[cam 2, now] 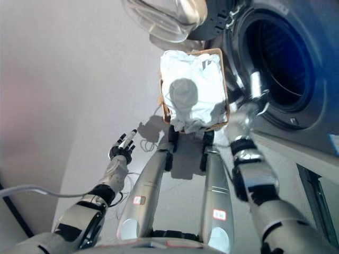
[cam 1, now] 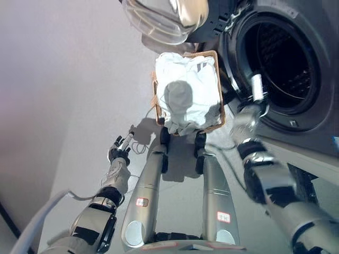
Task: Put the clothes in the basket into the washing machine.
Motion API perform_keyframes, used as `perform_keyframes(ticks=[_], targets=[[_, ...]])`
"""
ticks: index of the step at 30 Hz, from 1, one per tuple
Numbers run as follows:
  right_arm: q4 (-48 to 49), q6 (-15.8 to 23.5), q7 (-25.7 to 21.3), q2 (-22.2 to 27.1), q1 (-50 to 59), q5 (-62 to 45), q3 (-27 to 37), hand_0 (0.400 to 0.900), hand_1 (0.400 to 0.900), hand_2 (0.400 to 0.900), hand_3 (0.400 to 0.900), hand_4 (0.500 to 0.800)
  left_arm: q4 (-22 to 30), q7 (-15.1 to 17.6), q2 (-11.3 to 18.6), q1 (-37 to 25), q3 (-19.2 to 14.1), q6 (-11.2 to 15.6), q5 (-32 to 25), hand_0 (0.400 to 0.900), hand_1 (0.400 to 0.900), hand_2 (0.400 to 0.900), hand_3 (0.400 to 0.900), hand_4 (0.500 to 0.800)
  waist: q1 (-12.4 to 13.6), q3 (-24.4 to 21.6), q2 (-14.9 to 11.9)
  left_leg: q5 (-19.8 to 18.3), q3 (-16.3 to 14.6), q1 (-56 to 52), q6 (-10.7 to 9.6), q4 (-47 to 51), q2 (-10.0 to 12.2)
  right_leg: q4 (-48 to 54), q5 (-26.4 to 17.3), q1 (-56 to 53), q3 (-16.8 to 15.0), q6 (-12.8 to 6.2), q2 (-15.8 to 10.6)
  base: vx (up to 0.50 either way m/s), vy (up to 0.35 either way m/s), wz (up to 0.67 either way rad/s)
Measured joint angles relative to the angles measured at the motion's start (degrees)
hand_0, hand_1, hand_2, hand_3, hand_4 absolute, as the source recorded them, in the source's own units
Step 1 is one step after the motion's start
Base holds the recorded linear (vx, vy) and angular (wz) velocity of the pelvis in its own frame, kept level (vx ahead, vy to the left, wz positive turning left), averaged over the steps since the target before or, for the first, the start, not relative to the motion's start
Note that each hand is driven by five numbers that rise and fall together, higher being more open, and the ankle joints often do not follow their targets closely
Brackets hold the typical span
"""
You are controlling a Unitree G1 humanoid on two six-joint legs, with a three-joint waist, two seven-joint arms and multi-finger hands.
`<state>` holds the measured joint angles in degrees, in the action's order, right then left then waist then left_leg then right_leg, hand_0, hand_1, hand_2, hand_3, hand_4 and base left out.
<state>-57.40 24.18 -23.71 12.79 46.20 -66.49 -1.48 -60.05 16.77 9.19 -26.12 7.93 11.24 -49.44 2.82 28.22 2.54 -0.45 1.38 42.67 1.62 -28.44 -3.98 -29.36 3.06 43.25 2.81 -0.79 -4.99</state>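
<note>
I see the clothes (cam 1: 186, 95) all in the basket (cam 1: 219, 89); drum (cam 1: 283, 61) looks empty. Left robot hand (cam 1: 121, 149) hangs open; right robot hand (cam 1: 253, 100) by the door opening, grip unclear.

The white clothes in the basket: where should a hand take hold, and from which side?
Probably the raised bunched folds at the heap's middle, from above. The white clothes mound over the rim of the wicker basket, so the open top is the only free approach. The left hand hangs nearest.
</note>
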Motion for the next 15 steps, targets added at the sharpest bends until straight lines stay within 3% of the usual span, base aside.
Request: perform_keyframes(ticks=[4,6,10,15], targets=[[2.42,-3.54,2.21,-2.10,-11.76,8.84,-4.14,0.900,0.900,0.900,0.900,0.800,-2.28,-1.64,-1.14,2.10,-1.75,-1.39,1.17,0.900,0.900,0.900,0.900,0.800,-0.74,-0.03,-0.11,0.02,-0.06,-7.79,0.14,3.42,0.46,5.80,-1.65,-8.96,-0.01,-0.95,0.74,0.09,0.011,-0.09],[-0.44,-6.63,3.83,-2.07,-17.14,16.28,-7.37,0.900,0.900,0.900,0.900,0.800,-4.78,-3.61,-1.06,4.95,-4.16,-2.15,3.56,0.900,0.900,0.900,0.900,0.800,-1.41,-2.02,-1.00,-0.32,-0.44,-12.70,0.42,6.36,0.79,9.88,-2.21,-14.35,0.06,-1.40,0.91,0.09,-0.012,0.05],[-7.85,-13.50,4.28,-0.85,-26.22,35.18,-11.25,0.900,0.900,0.900,0.900,0.800,-9.42,-5.32,0.37,10.54,-5.18,-2.53,8.84,0.900,0.900,0.900,0.900,0.800,-1.40,-8.74,-3.22,0.13,0.03,-21.18,0.00,12.48,0.76,18.15,-3.63,-23.88,1.10,-1.90,1.06,0.08,-0.030,0.11],[-13.50,-17.06,5.26,0.02,-30.84,49.43,-10.53,0.900,0.900,0.900,0.900,0.800,-11.66,-6.03,1.85,13.35,-5.51,-3.72,16.17,0.900,0.900,0.900,0.900,0.800,-1.32,-12.79,-4.70,2.12,0.66,-29.50,0.38,19.97,0.68,27.19,-6.46,-33.08,2.25,-2.05,1.27,0.08,-0.008,0.04]])
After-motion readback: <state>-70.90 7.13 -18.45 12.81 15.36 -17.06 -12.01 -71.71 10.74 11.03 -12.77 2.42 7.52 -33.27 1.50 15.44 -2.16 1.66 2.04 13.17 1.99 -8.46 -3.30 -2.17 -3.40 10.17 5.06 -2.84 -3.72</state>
